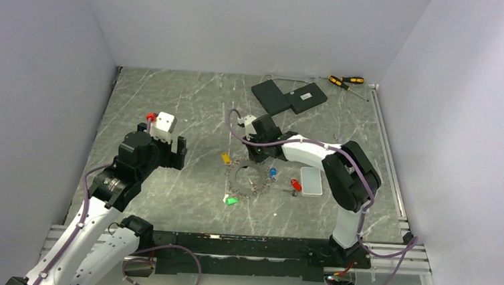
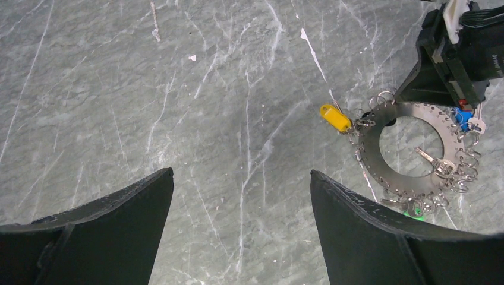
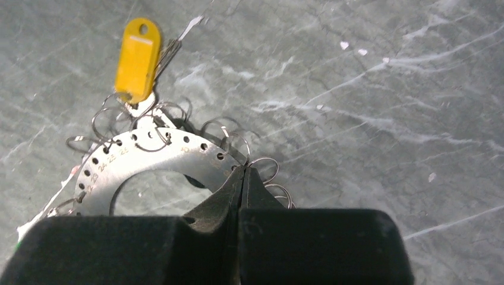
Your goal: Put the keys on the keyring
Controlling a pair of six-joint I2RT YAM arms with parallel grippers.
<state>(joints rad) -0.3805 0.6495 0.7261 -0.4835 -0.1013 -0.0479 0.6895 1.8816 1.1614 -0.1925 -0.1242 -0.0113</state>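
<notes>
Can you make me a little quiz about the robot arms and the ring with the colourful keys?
1. True or false: the left tool is open with nothing between its fingers.
2. Which key shows in the right wrist view? A red, B yellow, C blue.
3. Fill in the gap: the right tool is ___ at the rim of the keyring.
Key: 1 true. 2 B, the yellow key. 3 shut.
</notes>
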